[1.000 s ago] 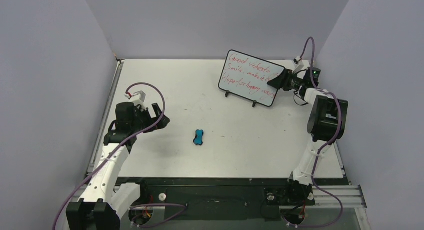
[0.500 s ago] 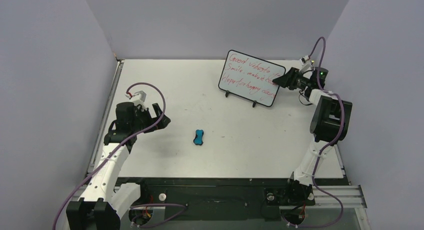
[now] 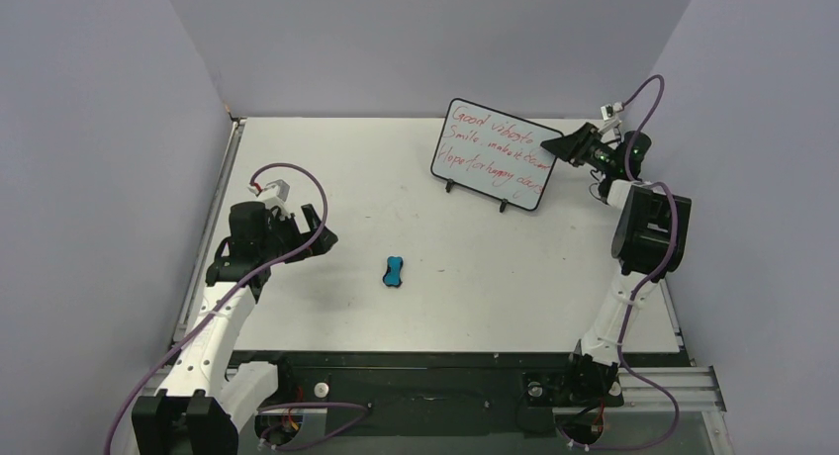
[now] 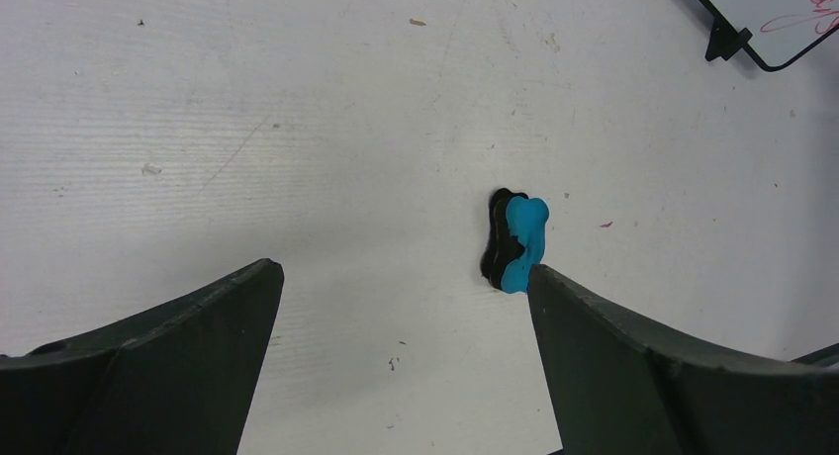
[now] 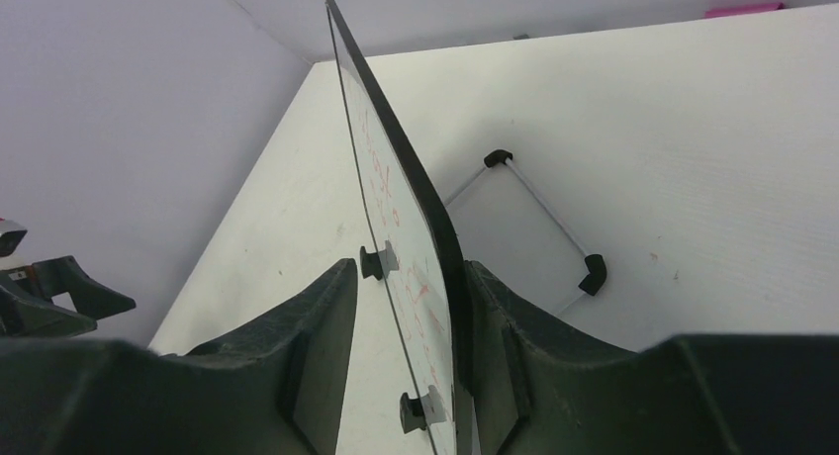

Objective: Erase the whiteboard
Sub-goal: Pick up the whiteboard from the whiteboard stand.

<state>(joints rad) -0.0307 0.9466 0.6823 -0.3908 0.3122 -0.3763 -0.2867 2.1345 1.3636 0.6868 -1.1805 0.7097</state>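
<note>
The whiteboard (image 3: 492, 156) stands tilted on a wire easel at the back right, with red handwriting across it. My right gripper (image 3: 557, 144) is at its upper right edge. In the right wrist view the whiteboard (image 5: 381, 193) runs edge-on between the fingers of my right gripper (image 5: 410, 267). The right finger lies against the board's back. A gap shows between the left finger and the written face. The blue bone-shaped eraser (image 3: 394, 271) lies mid-table. My left gripper (image 3: 317, 227) hovers wide open to its left, and the eraser (image 4: 516, 242) sits just beyond the right fingertip.
The easel's thin wire frame with black feet (image 5: 594, 274) sits on the table behind the board. Two front feet show under the board's lower edge. Purple walls close in the table at the back and on both sides.
My right gripper has moved up along the board's right edge and its jaws have narrowed around it. The left arm and the eraser have not moved.
</note>
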